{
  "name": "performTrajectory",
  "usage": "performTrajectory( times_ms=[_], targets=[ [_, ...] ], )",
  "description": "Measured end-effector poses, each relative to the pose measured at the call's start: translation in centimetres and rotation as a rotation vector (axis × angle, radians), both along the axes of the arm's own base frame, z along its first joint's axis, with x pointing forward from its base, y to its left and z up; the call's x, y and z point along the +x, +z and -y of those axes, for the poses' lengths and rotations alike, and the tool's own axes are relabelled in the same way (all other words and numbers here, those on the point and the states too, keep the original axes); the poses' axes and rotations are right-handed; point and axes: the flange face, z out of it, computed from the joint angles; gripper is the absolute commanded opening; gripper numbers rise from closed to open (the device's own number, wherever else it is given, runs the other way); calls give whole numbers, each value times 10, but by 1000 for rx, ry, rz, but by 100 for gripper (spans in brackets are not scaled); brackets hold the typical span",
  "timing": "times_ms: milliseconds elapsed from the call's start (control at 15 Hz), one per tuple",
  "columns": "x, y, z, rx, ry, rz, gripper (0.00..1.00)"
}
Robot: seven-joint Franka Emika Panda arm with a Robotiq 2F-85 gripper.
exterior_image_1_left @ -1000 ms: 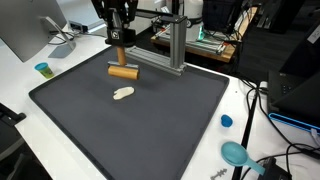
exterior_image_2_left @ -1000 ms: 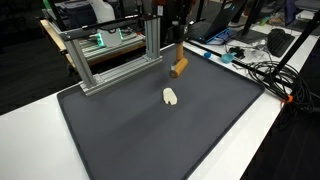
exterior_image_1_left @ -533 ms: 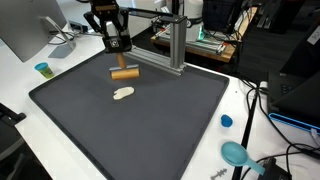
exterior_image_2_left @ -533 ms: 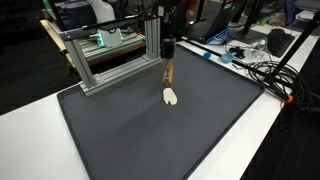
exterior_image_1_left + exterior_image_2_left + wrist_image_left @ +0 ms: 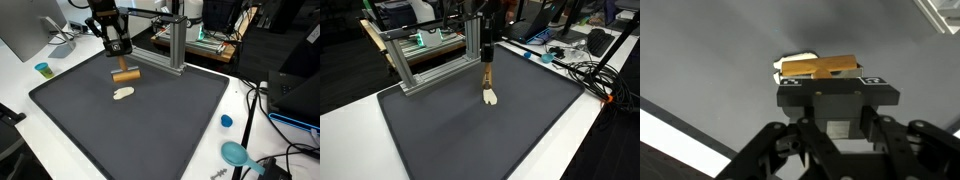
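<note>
My gripper (image 5: 121, 62) hangs over the far part of the dark mat (image 5: 170, 120) and is shut on a wooden roller with a handle (image 5: 125, 75), which it holds a little above the mat. In an exterior view the wooden roller (image 5: 489, 75) hangs lengthwise below the gripper (image 5: 488, 60), just above a small cream piece (image 5: 491, 97) lying on the mat. In the wrist view the wooden roller (image 5: 820, 67) sticks out past the gripper (image 5: 835, 82), and the cream piece (image 5: 790, 58) peeks out behind it. The fingertips are hidden by the gripper body.
An aluminium frame (image 5: 175, 45) stands at the mat's far edge, close behind the gripper. A blue cap (image 5: 227, 121), a teal scoop (image 5: 237, 153) and cables (image 5: 262, 100) lie on the white table beside the mat. A small teal cup (image 5: 42, 69) stands off the opposite side.
The gripper has turned about its axis and shifted slightly with the wooden roller, which now hangs closer to the cream piece. The cream piece has not moved.
</note>
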Motion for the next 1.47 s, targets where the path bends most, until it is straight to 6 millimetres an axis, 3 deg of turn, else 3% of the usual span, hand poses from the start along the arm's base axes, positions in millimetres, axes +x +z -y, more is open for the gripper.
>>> performTrajectory(
  times_ms=[267, 333, 400, 467, 1000, 1467],
  targets=[
    [-6, -9, 12, 22, 215, 5, 21],
    [-7, -12, 15, 44, 257, 13, 46],
    [-8, -14, 17, 86, 283, 24, 46],
    [-9, -16, 20, 115, 299, 33, 21],
    [-4, -20, 24, -3, 230, 64, 21],
    [-7, -34, 3, -47, 221, 24, 21]
  ],
)
